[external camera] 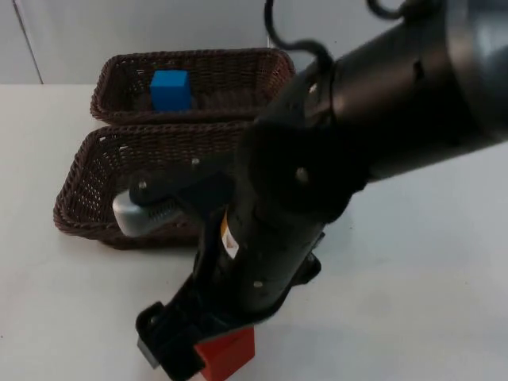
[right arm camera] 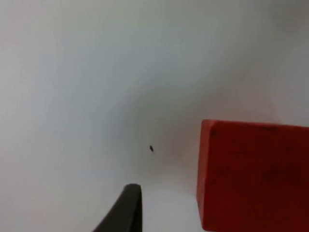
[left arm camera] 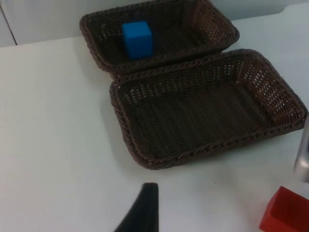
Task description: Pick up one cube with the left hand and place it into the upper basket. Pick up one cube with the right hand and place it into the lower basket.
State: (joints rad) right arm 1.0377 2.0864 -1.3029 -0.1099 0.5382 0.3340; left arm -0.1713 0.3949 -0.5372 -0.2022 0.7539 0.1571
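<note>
**Blue cube in, red cube still to go**

Nearest the camera in the top view, the right gripper (external camera: 208, 349) is low over the table (external camera: 413, 302) at the red cube (external camera: 228, 352). One black fingertip (right arm camera: 126, 209) stands just beside the cube (right arm camera: 253, 176) with bare table between them, so the cube looks not yet clamped; whether the fingers are spread wide or closing I cannot tell. The red cube rests on the table in front of the baskets, so the right-hand half of the task is, by my reading, at the grasp stage.

Beyond it the lower basket (external camera: 91, 171) holds no cube.

Farthest off, the upper basket (external camera: 119, 67) holds the blue cube (external camera: 170, 89), so the left-hand half appears done. The left gripper (left arm camera: 140, 210) waits above the table short of the baskets (its fingers part open).
</note>
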